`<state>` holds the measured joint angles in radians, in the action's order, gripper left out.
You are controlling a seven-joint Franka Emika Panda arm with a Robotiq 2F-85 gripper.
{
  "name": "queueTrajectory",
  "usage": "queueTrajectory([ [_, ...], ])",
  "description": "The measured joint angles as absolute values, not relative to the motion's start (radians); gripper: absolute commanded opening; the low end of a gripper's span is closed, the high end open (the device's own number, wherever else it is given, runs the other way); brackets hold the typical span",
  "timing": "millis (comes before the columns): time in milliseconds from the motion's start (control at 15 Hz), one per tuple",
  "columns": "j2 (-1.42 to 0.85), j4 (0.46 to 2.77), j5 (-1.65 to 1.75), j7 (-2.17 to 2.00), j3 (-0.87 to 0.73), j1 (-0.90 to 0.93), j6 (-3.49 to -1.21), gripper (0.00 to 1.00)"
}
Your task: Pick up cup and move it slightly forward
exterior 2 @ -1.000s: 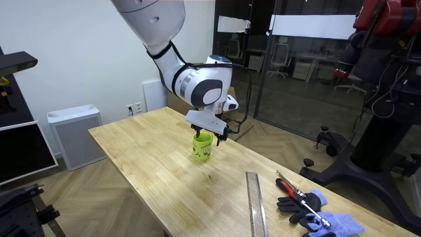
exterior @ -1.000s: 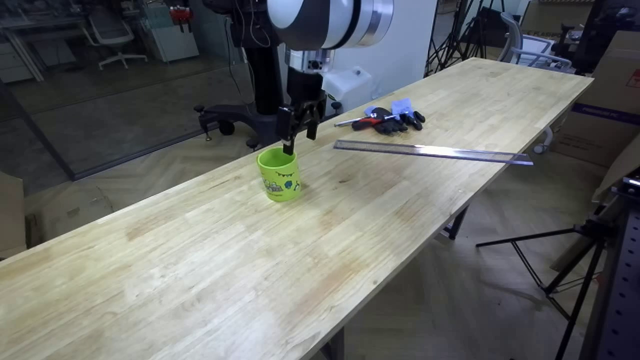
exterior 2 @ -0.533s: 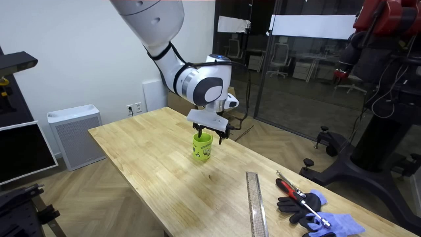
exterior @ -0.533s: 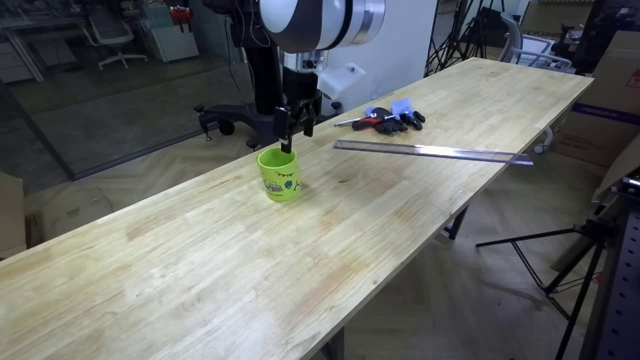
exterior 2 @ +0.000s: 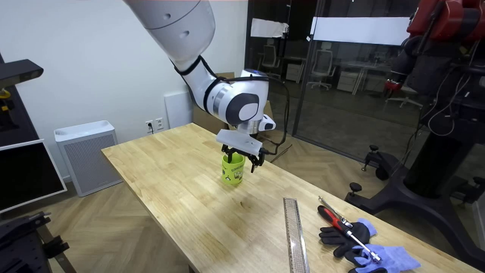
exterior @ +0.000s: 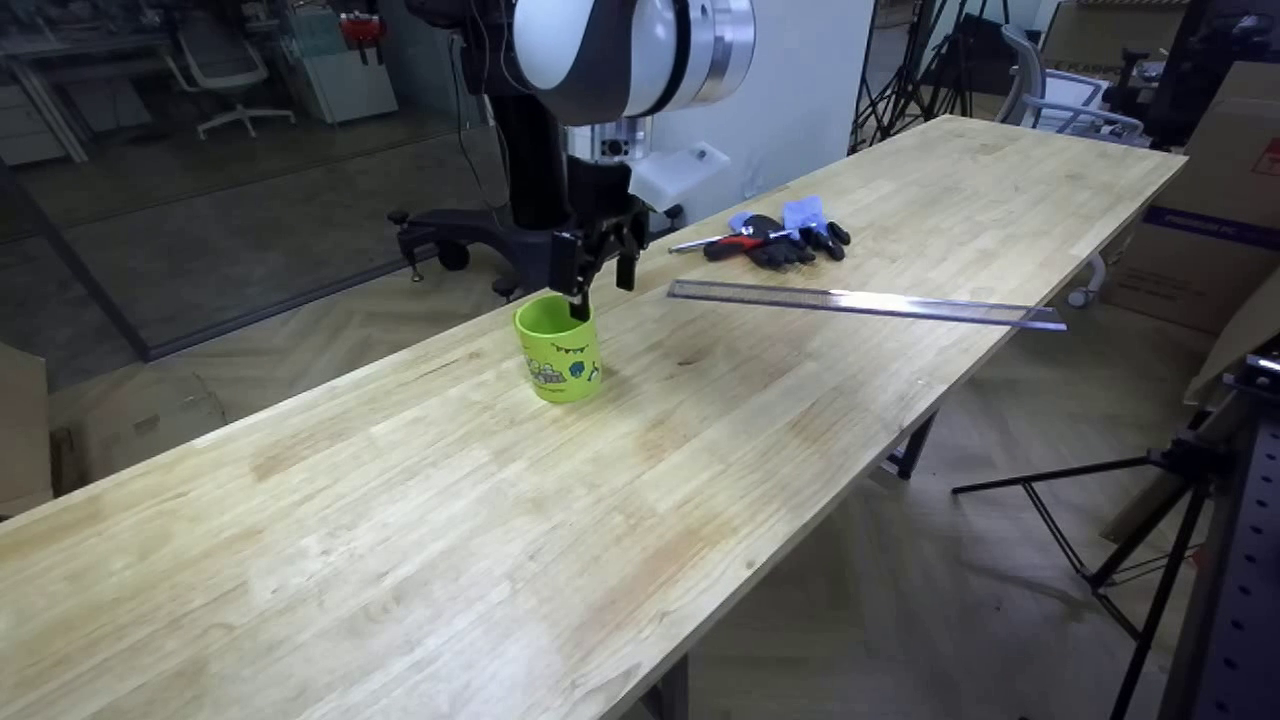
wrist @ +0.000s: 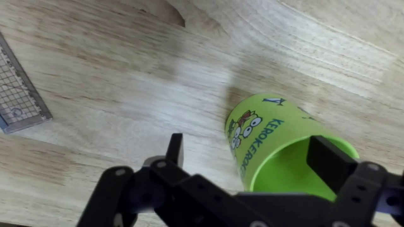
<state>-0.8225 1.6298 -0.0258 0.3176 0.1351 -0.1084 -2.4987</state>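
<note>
In an exterior view, the wheeled base [exterior: 520, 235] stands on the floor outside the left long edge of the worktop [exterior: 400, 520]. The cup [exterior: 560, 360] (lime green, printed with cartoon figures and lettering) stands upright on the worktop, near that same edge. The pincer [exterior: 603, 297] is positioned over the rim of the cup, jaws spread apart, with the cup wall between them. In the wrist view, one finger [wrist: 328, 164] projects into the mouth of the cup; the opposite finger [wrist: 174, 149] is outside, with a gap between it and the cup wall. Contact between the finger in the mouth and the cup's inner surface cannot be determined.

Farther along the left long edge, toward the far short edge, lie the gloves [exterior: 805, 213], with a red-handled tool [exterior 2: 330, 217] resting across them. The gridded ruler [exterior: 760, 295] lies flat on the worktop, apart from the cup and the gloves; its right end projects past the right long edge. Beyond the far short edge stands a chair [exterior: 1022, 75].
</note>
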Motion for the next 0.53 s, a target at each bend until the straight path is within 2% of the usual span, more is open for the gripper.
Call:
queueTrajectory([
  [533, -0.921, 1.473, -0.026, 0.276, 0.113, -0.085, -2.427, 1.00],
])
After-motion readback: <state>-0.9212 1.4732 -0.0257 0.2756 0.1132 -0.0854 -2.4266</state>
